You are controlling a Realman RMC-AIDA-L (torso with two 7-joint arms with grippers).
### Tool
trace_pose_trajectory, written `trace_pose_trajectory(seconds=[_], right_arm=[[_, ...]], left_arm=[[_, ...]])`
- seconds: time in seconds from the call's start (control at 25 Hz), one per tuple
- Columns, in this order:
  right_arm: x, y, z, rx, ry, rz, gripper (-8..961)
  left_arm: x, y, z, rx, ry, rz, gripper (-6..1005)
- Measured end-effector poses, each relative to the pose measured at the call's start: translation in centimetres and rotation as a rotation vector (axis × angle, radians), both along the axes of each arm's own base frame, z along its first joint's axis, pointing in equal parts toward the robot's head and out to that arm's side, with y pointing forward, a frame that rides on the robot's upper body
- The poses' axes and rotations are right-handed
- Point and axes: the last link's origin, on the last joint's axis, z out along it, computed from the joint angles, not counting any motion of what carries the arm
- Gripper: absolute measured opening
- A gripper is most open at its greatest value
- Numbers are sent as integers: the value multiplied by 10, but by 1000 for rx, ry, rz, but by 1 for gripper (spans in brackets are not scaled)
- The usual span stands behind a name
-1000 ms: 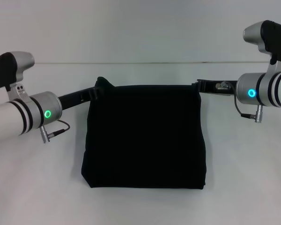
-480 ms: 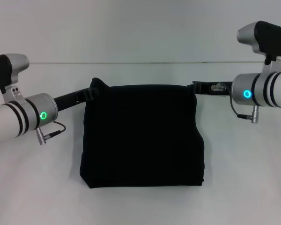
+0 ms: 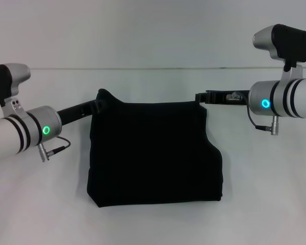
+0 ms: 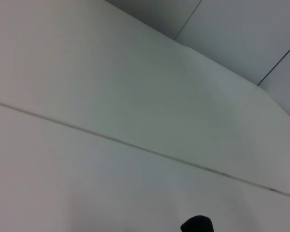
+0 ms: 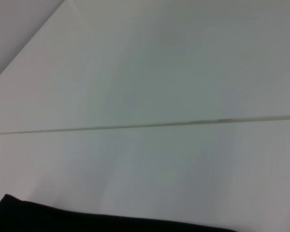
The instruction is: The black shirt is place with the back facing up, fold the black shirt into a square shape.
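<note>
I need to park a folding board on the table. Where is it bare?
Bare table lies in front of the black shirt and behind it to the wall. Both far corners are crowded: left tool, right tool.

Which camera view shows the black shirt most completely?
The head view: the whole black shirt shows there as a folded block. The left wrist view catches only a small dark tip; the right wrist view only an edge strip.

The head camera looks forward and down from above, taking in both arms and the whole black shirt (image 3: 155, 150) on the white table (image 3: 153, 224). Each wrist camera sits low and close, facing across the tabletop toward the wall. All three views share a shirt edge and the table-wall seam.
</note>
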Motion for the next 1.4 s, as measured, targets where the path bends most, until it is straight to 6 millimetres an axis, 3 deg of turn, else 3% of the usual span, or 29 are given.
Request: trace_pose_trajectory(seconds=[0.16,0.4,0.96,1.4], right_arm=[[0,1,1,5,-1,4,253],[2,1,6,3,3,3,426],[14,-10,19,-83,42,6,486],[25,-35,38,-166,154,59,533]], left_arm=[[-2,-1,-1,2,3,5,79],[-4,-2,-1,5,3,14,79],[-6,-2,0,17,3,24,80],[-6,-1,0,20,6,34,80]])
